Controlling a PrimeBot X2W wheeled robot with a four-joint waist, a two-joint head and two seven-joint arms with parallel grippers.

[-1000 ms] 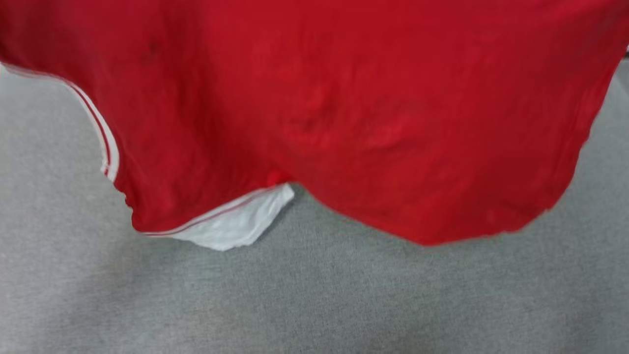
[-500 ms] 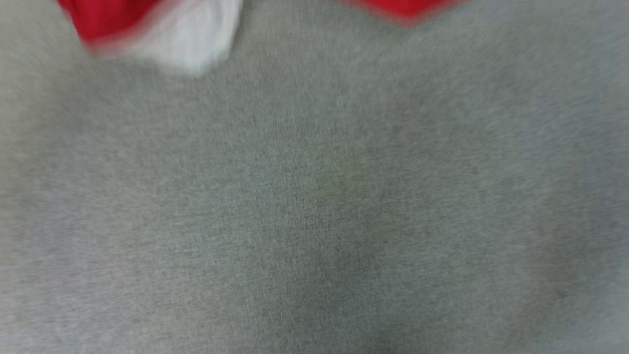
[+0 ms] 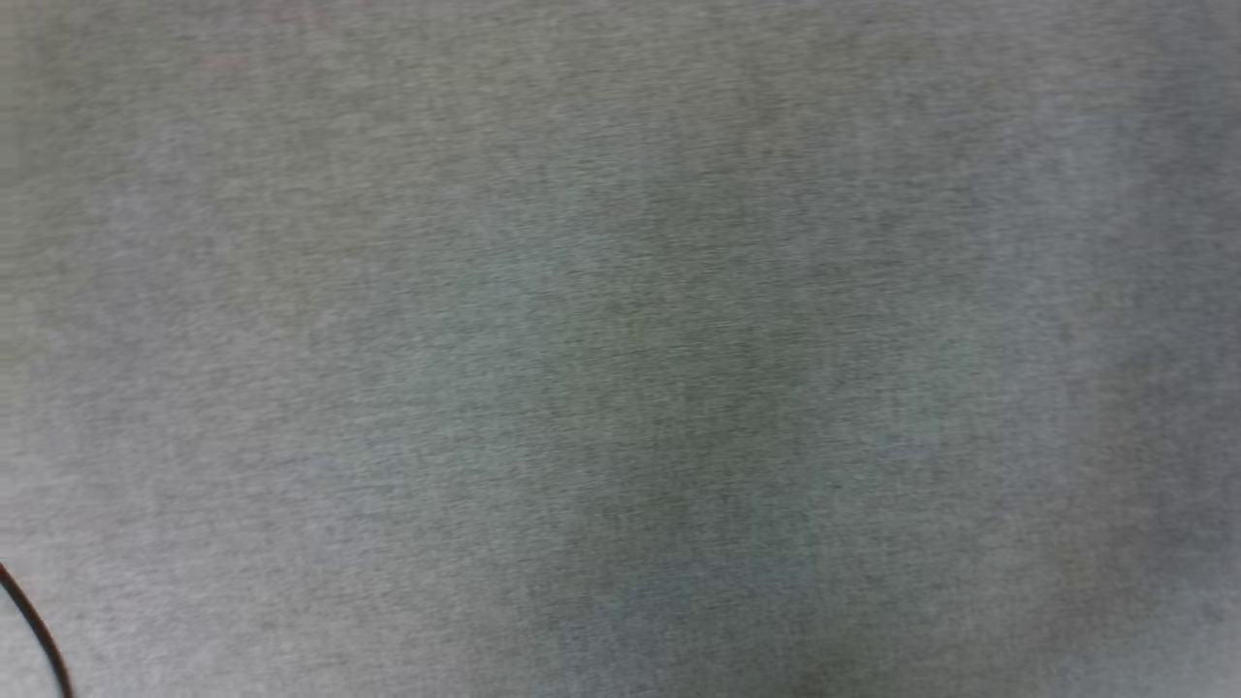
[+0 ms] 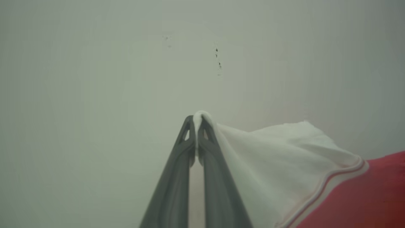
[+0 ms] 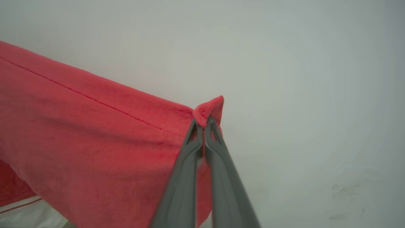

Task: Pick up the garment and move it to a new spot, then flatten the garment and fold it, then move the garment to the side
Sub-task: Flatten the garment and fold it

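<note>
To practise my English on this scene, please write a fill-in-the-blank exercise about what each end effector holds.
The left end effector pinches a ____ part of the garment. The right end effector pinches a ____ corner of it. The surface in the head view is ____ in colour.
Missing words: white; red; grey.

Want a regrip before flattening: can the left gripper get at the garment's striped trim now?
Probably not yet: the left gripper is shut on the garment by its white sleeve, so it must release first. The striped trim hangs beside it, unobstructed.
</note>
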